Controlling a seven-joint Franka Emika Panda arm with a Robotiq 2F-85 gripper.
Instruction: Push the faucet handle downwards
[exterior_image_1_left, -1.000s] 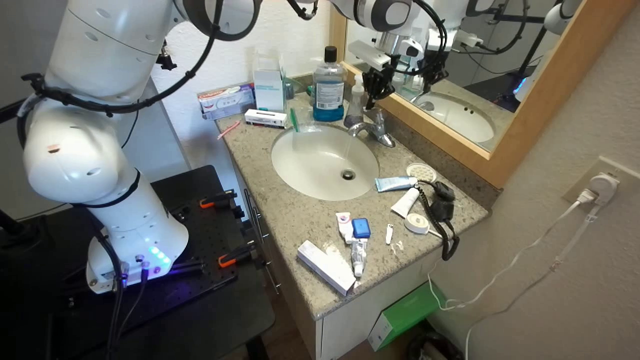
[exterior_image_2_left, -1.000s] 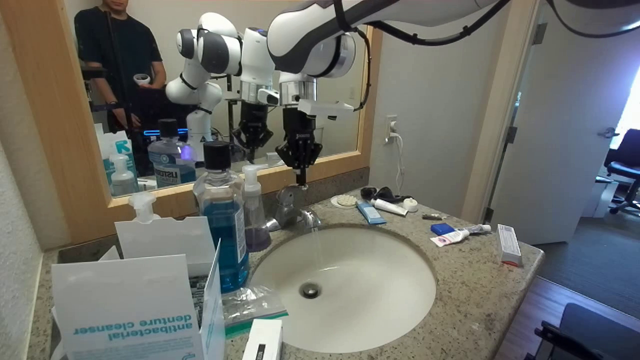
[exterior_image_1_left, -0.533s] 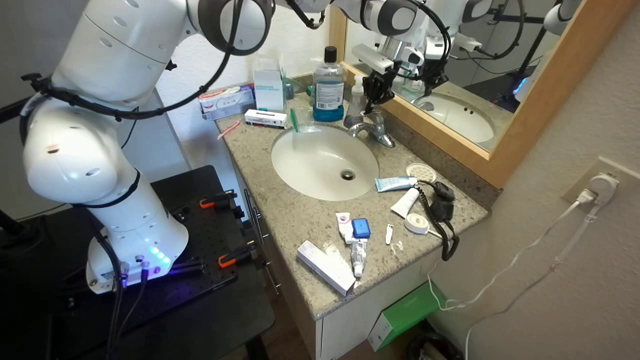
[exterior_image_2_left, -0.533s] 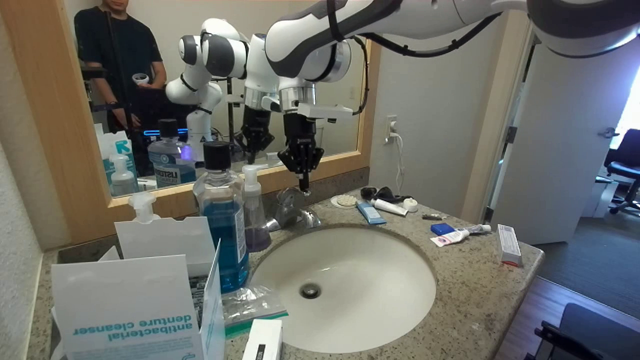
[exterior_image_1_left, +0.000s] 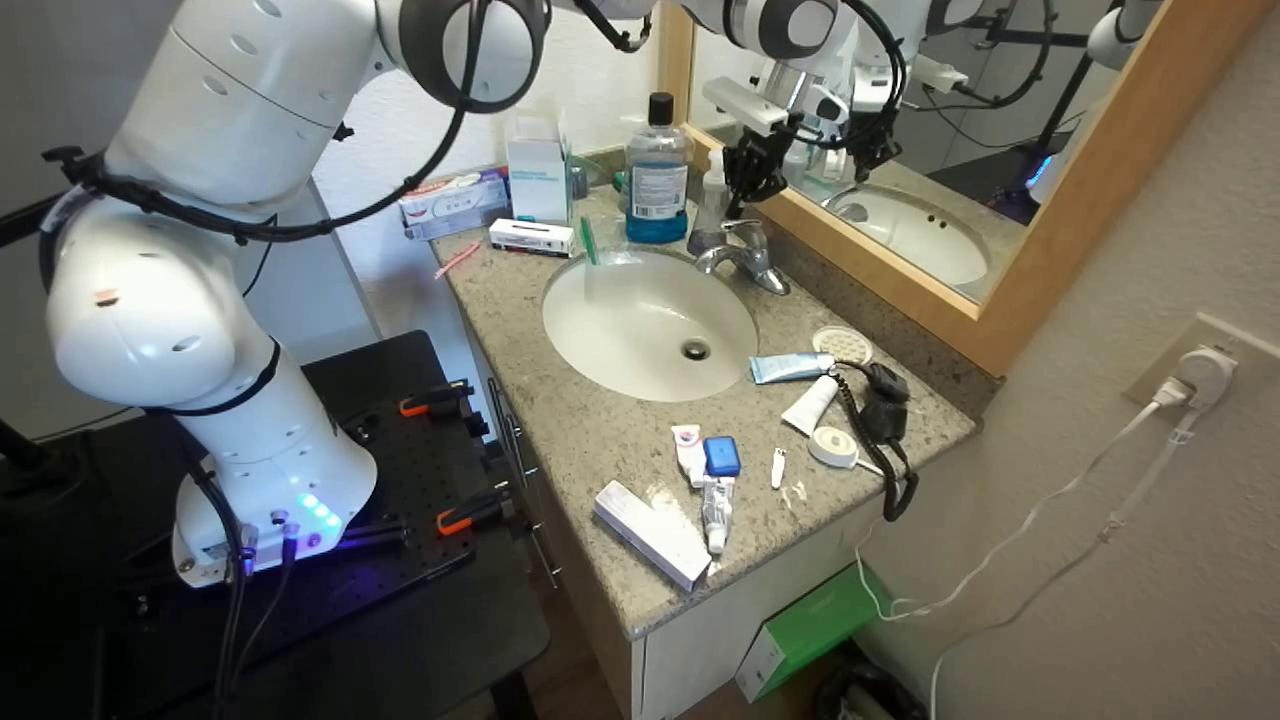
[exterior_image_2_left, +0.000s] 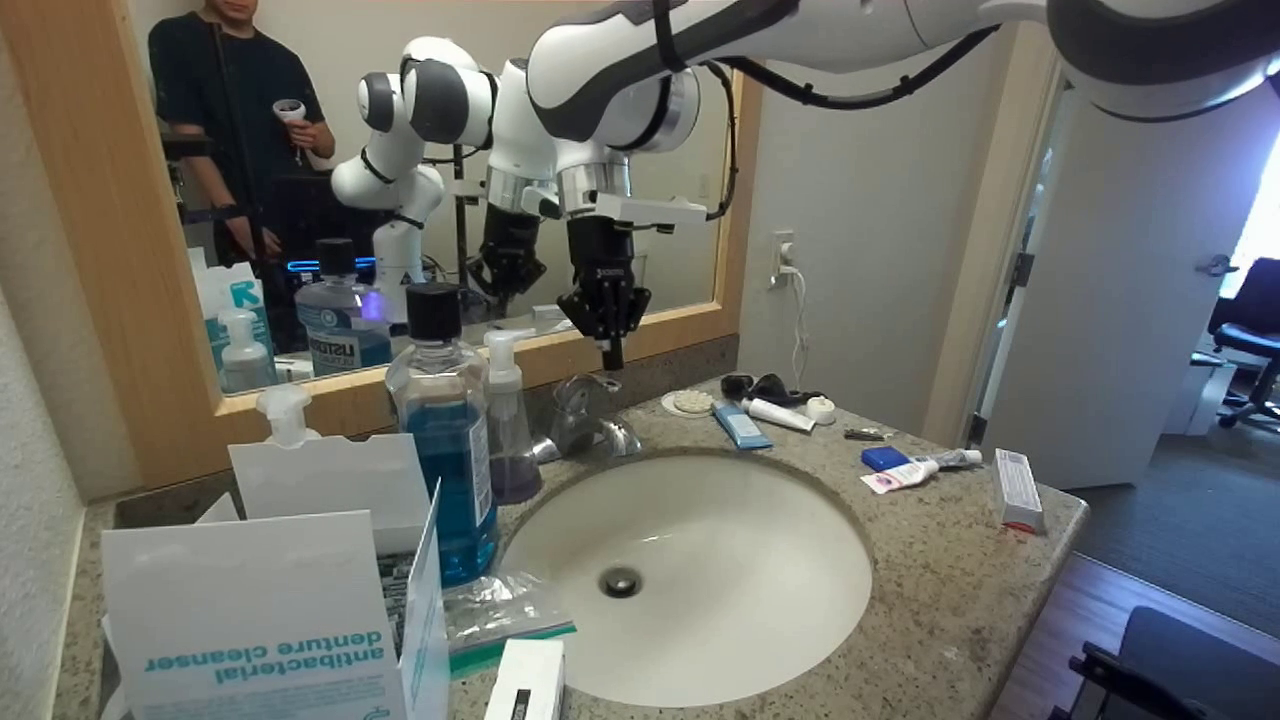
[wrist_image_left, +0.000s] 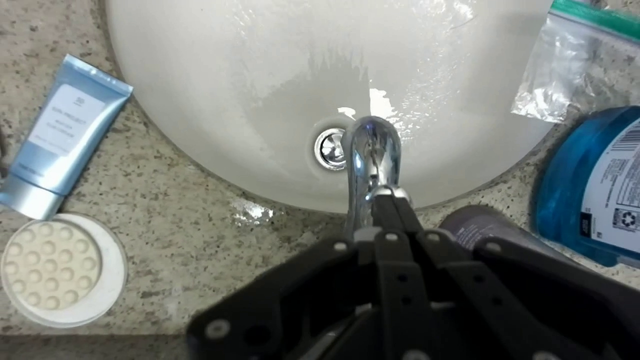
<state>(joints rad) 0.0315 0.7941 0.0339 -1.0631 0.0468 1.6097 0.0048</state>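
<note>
Both gripper fingers (wrist_image_left: 386, 215) together, empty, I judge the faucet handle (exterior_image_2_left: 592, 383) pushed down; next, rise from the worktop's (exterior_image_2_left: 960, 580) back edge.

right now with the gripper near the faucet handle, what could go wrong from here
The shut gripper is near the tip of the faucet handle, so it could slip off the smooth metal. The pump bottle stands close by and might get knocked. No stream shows from the spout, so pushing hard may just strain the handle.

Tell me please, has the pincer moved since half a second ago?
Hardly: in an exterior view, the pincer is in almost the same place against the mirror frame.
</note>
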